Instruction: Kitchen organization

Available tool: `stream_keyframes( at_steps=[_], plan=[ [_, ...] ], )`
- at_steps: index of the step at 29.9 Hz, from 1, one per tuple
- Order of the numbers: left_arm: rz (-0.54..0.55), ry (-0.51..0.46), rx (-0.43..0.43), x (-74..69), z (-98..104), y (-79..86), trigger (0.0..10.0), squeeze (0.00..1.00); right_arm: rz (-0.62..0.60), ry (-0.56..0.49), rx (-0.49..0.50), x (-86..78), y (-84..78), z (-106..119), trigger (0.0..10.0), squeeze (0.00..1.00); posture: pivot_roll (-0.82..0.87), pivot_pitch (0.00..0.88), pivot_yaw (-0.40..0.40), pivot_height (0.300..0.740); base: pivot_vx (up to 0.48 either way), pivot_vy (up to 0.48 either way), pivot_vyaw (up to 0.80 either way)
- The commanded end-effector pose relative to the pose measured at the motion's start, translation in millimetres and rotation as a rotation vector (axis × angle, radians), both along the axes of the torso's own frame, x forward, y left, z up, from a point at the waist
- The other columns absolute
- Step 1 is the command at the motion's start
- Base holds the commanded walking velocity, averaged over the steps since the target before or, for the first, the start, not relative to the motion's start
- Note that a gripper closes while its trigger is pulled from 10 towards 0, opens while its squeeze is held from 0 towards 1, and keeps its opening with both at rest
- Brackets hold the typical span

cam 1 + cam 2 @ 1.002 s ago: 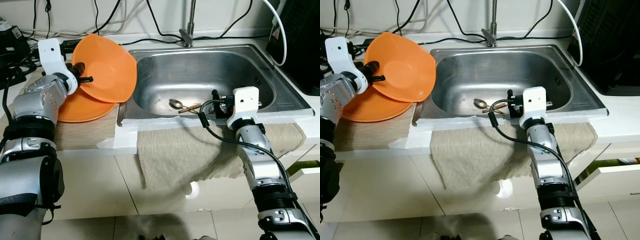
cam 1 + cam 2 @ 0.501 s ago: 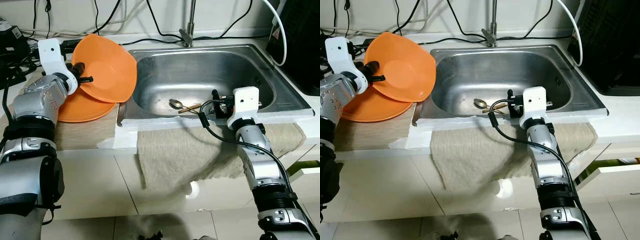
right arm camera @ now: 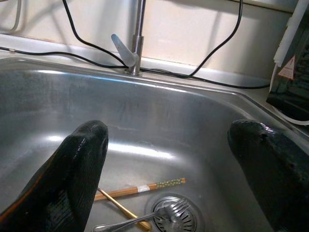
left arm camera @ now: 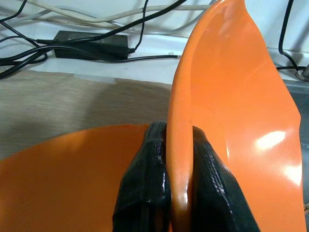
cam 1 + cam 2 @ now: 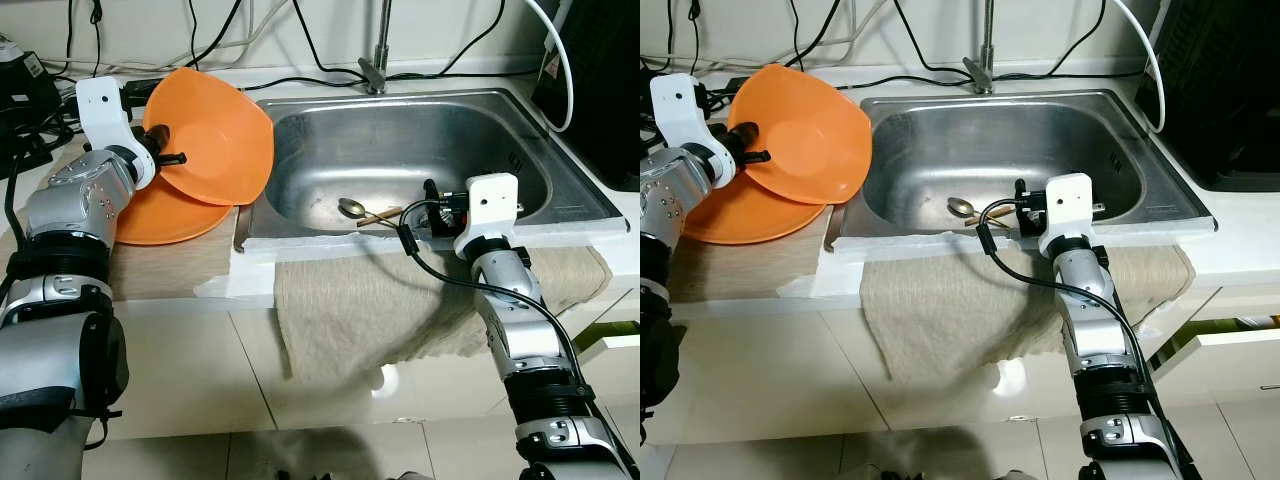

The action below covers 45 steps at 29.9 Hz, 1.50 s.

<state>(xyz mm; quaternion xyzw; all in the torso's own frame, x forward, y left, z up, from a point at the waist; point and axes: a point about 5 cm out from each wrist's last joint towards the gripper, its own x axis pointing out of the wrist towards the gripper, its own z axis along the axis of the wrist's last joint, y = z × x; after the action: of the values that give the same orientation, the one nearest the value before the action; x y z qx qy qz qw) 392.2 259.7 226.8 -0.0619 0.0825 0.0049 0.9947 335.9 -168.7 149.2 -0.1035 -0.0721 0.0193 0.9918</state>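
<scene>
1. Left eye: left gripper (image 5: pixel 172 158) pinches the rim of a tilted orange bowl (image 5: pixel 215 135), held above an orange plate (image 5: pixel 165 215) on the counter left of the sink (image 5: pixel 520 140).
2. Right eye: right gripper (image 5: pixel 1021 210) sits at the sink's front edge; spoon (image 5: pixel 960 206) and chopsticks (image 5: pixel 988 213) lie in the basin.
3. Left wrist: black fingers (image 4: pixel 145 188) clamp the bowl's rim from both sides.
4. Right wrist: fingers (image 3: pixel 72 179) spread wide, holding nothing, above the chopsticks, a fork (image 3: pixel 145 218) and the drain (image 3: pixel 175 217).

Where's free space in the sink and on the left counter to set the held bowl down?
Sink: bare steel along the back, by the faucet. The front holds a spoon, chopsticks, fork and open right gripper. Left counter is crowded: the plate sits under the bowl pinched by left gripper.
</scene>
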Motion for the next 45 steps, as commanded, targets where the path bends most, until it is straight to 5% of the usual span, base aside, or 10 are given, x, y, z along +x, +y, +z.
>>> stream_keyframes(
  at_steps=[1,45],
  plan=[
    [0.009,0.065,0.030,-1.5,-12.6,-0.2,0.0,0.00,0.000,-0.022,0.005,-0.2,-1.6,4.2,10.0,0.00,-0.07,0.000,0.034,0.740,0.000,0.000,0.00],
    [0.009,0.063,0.030,-0.6,-8.9,-0.6,0.0,0.00,0.000,-0.026,0.005,0.9,-2.1,7.8,10.0,0.00,-0.07,0.000,0.034,0.740,0.000,0.000,0.00]
  ],
)
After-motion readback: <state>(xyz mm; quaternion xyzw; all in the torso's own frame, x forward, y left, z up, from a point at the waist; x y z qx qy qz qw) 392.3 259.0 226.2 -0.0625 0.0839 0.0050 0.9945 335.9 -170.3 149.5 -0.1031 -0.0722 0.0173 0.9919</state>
